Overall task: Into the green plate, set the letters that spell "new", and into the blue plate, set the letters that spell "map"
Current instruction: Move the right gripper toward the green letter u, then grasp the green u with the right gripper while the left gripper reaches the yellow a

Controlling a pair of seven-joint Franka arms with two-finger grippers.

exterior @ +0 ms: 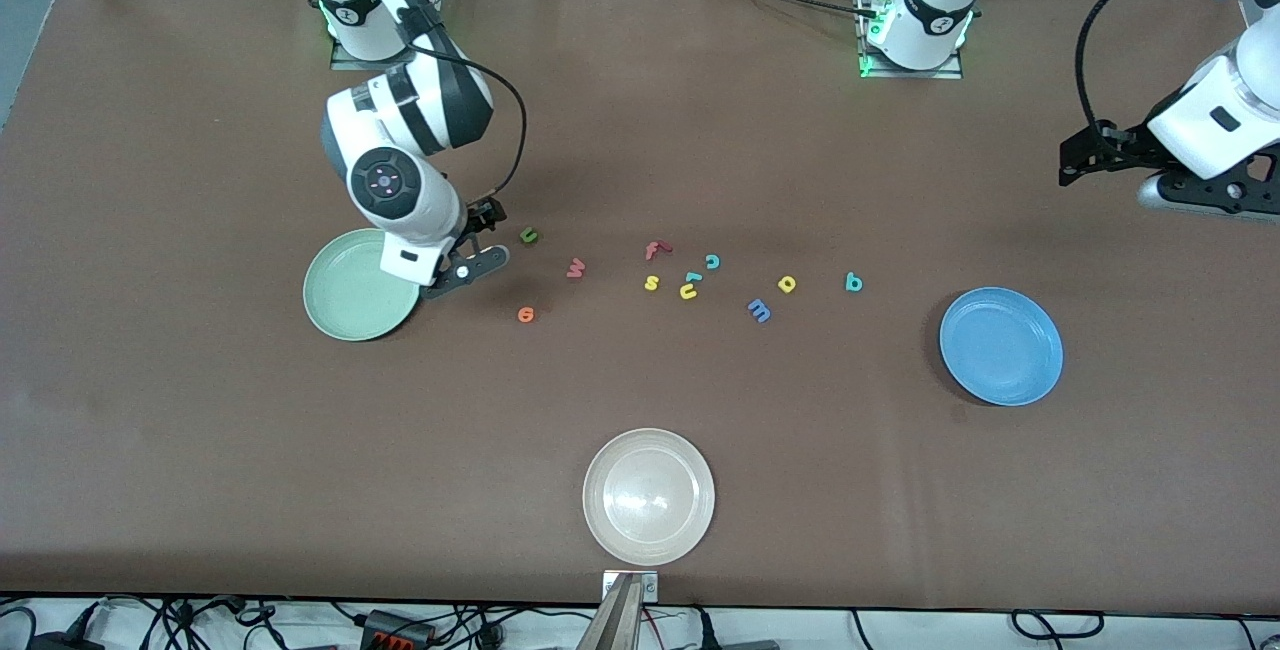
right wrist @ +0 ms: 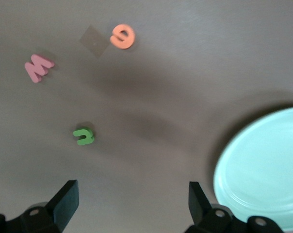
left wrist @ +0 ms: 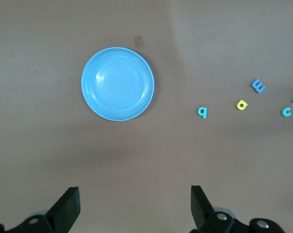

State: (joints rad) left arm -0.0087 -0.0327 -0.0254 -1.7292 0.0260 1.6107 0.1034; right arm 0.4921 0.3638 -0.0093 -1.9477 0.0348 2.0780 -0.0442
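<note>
Judging from layout, nothing sorted yet: round pale green plate (exterior: 360, 285) and round medium-blue plate (exterior: 1001, 346) both bare; all six foam task letters lay on brown counter (exterior: 640, 450). Right pincer (exterior: 482, 242) hovered open beside green plate, near dark green "n" (exterior: 529, 235); left pincer (left wrist: 134, 206) waited open, raised at left arm's end of counter.

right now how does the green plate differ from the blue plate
The green plate is pale mint and sits at the right arm's end of the table; the blue plate is medium blue, at the left arm's end. The right pincer, open, hangs beside the green plate's edge, while the left pincer, also open, is well clear of the blue one. Both are round, shallow-rimmed, similar in size, and empty.
</note>
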